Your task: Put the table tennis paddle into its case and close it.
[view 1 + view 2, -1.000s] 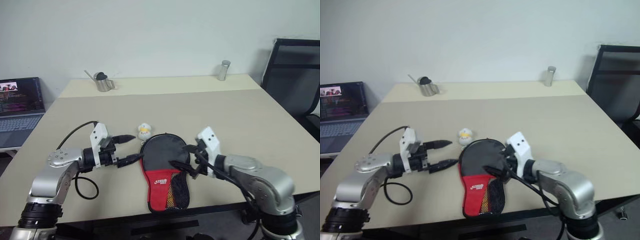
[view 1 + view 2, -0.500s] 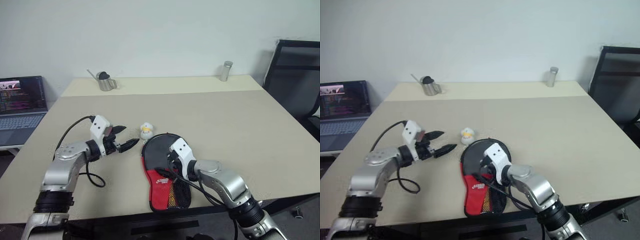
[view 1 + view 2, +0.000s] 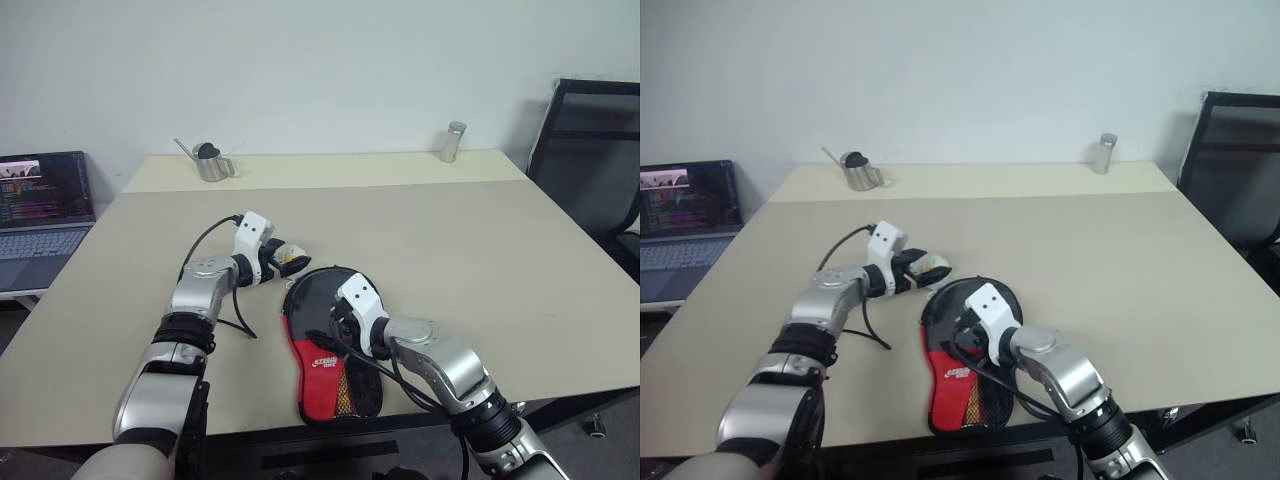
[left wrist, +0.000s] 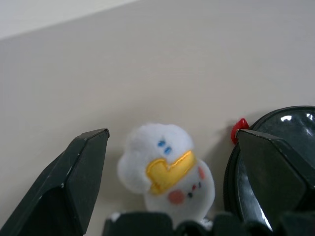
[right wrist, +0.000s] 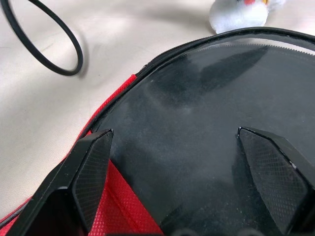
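The case (image 3: 322,370) lies flat on the tan table (image 3: 450,240), its round black end away from me and its red panel with white logo and mesh pocket toward me. My right gripper (image 5: 174,133) hovers open just over the case's black round part (image 5: 197,98), one finger to each side, holding nothing. A small white and yellow plush toy (image 4: 165,169) sits just past the case's rim. My left gripper (image 4: 172,135) is open and straddles the toy. The table tennis paddle is out of view.
A metal pitcher (image 3: 208,165) and a metal shaker (image 3: 452,142) stand at the table's far edge. A laptop (image 3: 40,205) sits off to the left, a black chair (image 3: 590,140) to the right. My left arm's black cable (image 3: 225,310) loops on the table.
My left arm stretched forward and right until its open gripper straddled the plush toy. My right gripper swung left onto the case's black end, then stayed there.
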Robot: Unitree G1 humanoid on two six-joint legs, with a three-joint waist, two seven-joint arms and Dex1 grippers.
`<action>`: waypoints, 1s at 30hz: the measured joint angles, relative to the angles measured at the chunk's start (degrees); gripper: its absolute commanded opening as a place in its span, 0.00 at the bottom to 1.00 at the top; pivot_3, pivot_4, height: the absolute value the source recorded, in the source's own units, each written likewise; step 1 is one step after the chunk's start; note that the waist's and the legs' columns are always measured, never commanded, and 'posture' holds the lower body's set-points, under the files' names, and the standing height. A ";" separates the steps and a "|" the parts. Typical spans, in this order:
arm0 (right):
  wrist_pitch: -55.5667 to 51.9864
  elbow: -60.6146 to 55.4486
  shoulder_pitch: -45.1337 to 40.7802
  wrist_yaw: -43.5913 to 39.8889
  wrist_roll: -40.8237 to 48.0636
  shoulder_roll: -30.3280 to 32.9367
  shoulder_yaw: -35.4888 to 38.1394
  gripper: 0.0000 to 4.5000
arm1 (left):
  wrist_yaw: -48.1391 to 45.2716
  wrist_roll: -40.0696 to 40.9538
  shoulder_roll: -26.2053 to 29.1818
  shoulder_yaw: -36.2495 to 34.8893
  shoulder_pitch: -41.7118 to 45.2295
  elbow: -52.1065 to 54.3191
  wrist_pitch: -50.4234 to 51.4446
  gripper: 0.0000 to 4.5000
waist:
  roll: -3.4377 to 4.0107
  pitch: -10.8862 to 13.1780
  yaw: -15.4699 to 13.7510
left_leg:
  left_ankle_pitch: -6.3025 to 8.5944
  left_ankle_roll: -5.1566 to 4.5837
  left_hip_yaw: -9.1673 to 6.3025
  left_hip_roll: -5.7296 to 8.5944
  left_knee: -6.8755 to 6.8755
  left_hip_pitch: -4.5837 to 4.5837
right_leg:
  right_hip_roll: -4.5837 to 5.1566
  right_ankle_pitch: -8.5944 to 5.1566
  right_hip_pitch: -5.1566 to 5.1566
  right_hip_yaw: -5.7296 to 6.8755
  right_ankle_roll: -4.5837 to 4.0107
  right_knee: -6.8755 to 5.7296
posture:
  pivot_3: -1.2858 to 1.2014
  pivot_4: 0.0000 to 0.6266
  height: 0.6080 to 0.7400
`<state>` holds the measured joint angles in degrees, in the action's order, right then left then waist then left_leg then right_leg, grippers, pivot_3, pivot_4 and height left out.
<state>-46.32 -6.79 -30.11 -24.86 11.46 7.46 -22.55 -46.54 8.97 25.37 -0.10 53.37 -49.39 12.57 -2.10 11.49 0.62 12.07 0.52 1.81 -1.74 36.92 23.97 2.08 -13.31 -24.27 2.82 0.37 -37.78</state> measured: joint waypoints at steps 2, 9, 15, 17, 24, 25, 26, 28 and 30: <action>0.01 0.09 -0.03 0.06 -0.18 -0.27 0.01 0.99 | -0.06 -0.57 -0.72 -0.05 1.75 -4.07 -0.21 1.00 | 0.00 0.00 -0.01 | 0.00 0.00 0.00 0.01 0.01 -0.01 | -0.02 0.00 0.00 0.01 0.00 -0.01 | 0.52 0.24 1.00; 0.02 0.13 -0.03 0.25 -1.23 -0.67 0.65 0.99 | 1.55 -1.74 -2.12 -0.57 4.64 -12.55 -0.90 1.00 | -0.01 -0.01 -0.10 | 0.00 0.00 -0.01 -0.01 0.01 0.00 | 0.00 0.00 0.00 0.01 0.00 -0.01 | 0.52 0.24 1.00; 0.03 0.14 -0.03 0.25 -1.34 -1.22 0.89 1.00 | 2.53 -2.85 -3.10 -0.82 6.00 -15.54 -2.87 0.96 | -0.03 -0.02 -0.16 | 0.00 0.00 0.00 -0.01 0.02 -0.01 | 0.02 0.00 0.01 0.01 0.00 -0.03 | 0.52 0.24 1.00; 0.14 0.18 -0.03 0.25 -1.46 -1.23 0.89 1.00 | 2.56 -3.08 -3.19 -0.92 6.00 -15.76 -3.13 0.89 | -0.03 -0.02 -0.16 | 0.00 0.00 -0.01 -0.01 0.02 -0.01 | 0.02 0.00 0.01 0.00 0.00 -0.04 | 0.52 0.24 1.00; 2.06 3.55 -1.32 0.72 -2.37 -2.63 1.23 1.00 | 2.29 -3.48 -3.30 -1.87 5.92 -16.30 -3.26 0.35 | -0.03 -0.02 -0.11 | 0.00 0.00 0.01 0.00 0.03 -0.03 | 0.01 0.00 0.00 0.01 0.00 -0.09 | 0.52 0.24 1.00; 2.31 4.62 -2.07 0.96 -2.46 -3.27 1.25 1.00 | 2.20 -3.48 -3.30 -2.00 5.91 -16.30 -3.26 0.27 | -0.03 -0.02 -0.08 | 0.00 0.00 0.00 0.00 0.03 -0.04 | 0.01 0.00 0.00 0.00 0.00 -0.11 | 0.52 0.24 1.00; 2.81 5.71 -2.94 1.09 -2.64 -3.78 1.21 1.00 | 2.16 -3.48 -3.29 -2.13 5.90 -16.30 -3.26 0.21 | -0.03 -0.02 -0.06 | 0.00 0.00 0.00 0.00 0.04 -0.04 | 0.00 0.00 0.00 0.01 0.00 -0.12 | 0.52 0.24 1.00; 4.25 7.97 -4.92 1.15 -3.61 -4.39 1.10 1.00 | 2.14 -3.48 -3.28 -2.45 5.87 -16.29 -3.26 0.11 | -0.03 -0.02 -0.07 | 0.00 0.00 -0.01 0.00 0.05 -0.05 | 0.00 0.00 0.00 0.01 0.00 -0.14 | 0.52 0.24 1.00; 5.60 11.26 -6.32 1.19 -4.25 -4.75 1.12 1.00 | 2.02 -3.48 -3.19 -2.58 5.82 -16.21 -3.25 0.08 | -0.05 -0.03 -0.07 | 0.00 0.00 0.00 -0.01 0.05 -0.05 | 0.00 0.00 0.01 0.00 0.00 -0.14 | 0.52 0.24 1.00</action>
<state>-40.72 4.47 -36.43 -23.67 7.21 2.71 -21.43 -44.53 5.49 22.18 -2.68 59.19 -65.60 9.32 -2.15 11.46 0.55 12.07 0.52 1.81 -1.75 36.98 23.92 2.09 -13.31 -24.26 2.82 0.36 -37.92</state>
